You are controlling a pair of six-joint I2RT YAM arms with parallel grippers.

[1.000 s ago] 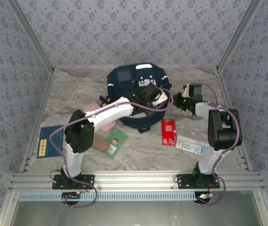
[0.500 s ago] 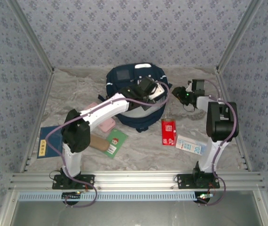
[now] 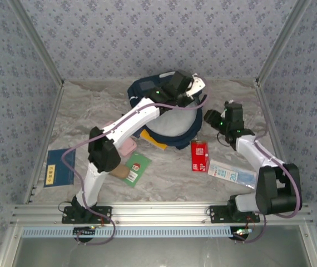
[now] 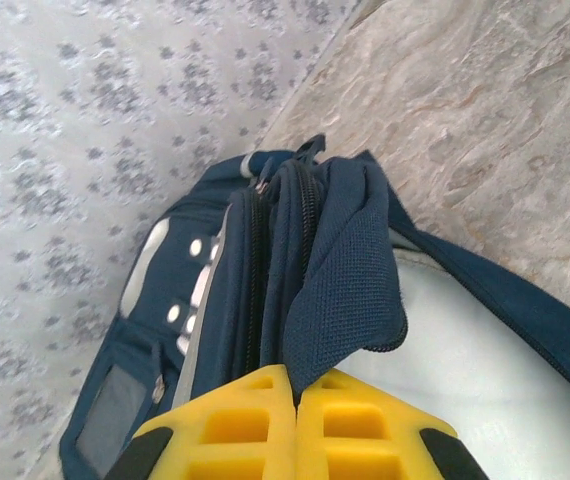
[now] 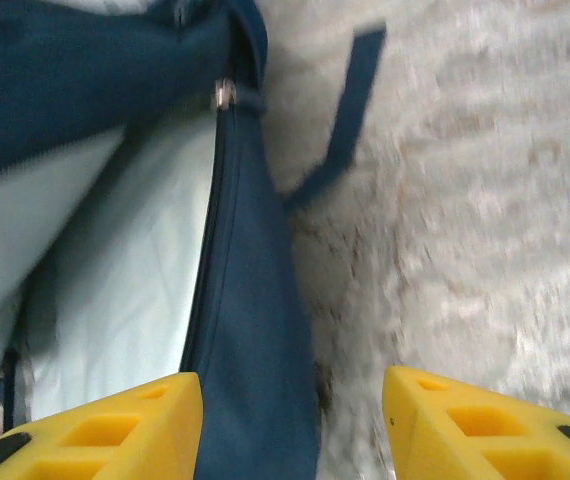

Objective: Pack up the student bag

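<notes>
A red carton (image 3: 199,156) and a white-and-blue carton (image 3: 229,173) lie near each other on the marble-patterned bench (image 3: 86,117), right of centre. On the left lie a green booklet (image 3: 137,167), a pink case (image 3: 127,148) and, well apart, a dark blue book (image 3: 58,167).

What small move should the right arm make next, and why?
Probably move the right gripper, open and empty beside the student bag, to the red carton to grasp it: the left gripper pinches the bag's flap, holding its mouth open, and that carton lies nearest, unpacked.
</notes>
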